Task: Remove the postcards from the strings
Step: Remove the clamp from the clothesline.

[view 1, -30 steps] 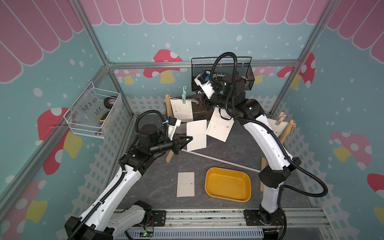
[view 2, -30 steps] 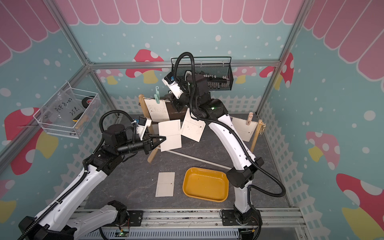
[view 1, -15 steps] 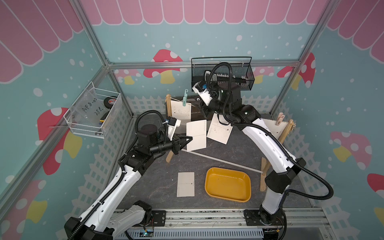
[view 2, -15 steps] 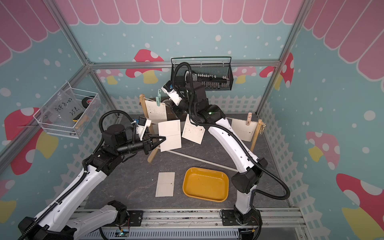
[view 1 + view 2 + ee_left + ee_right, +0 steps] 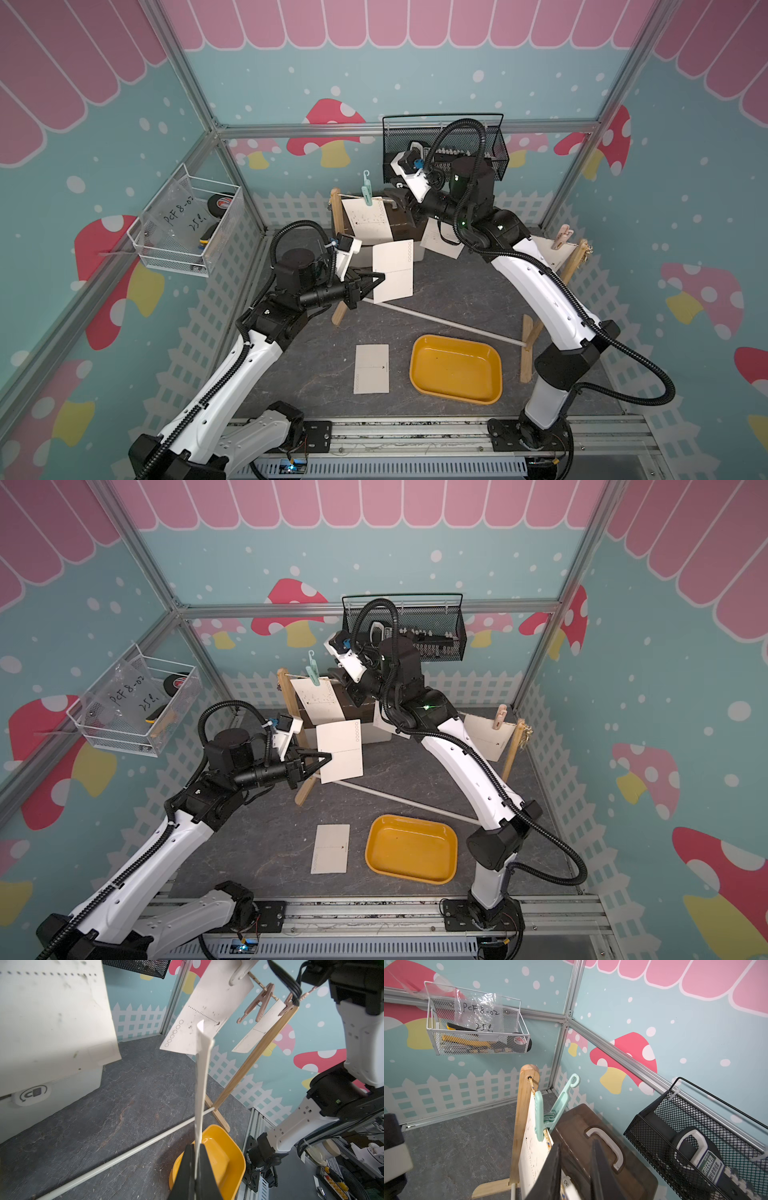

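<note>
Left hand (image 5: 377,277), clamped on the freed postcard (image 5: 395,272), is holding it aloft; I'd be lowering it flat beside the bench postcard (image 5: 371,369).

Postcards (image 5: 392,272) are showing cream-white, dotted lines, circle row along one edge. Clothespin (image 5: 366,193) is reading mint green. Tray (image 5: 455,370) is showing yellow-orange. Floor (image 5: 457,291) is showing dark grey, veined. Walls (image 5: 291,62) are showing teal, white-spotted, red mushrooms.

A yellow tray (image 5: 455,370) (shallow) lies near the white rod (image 5: 449,324).
</note>
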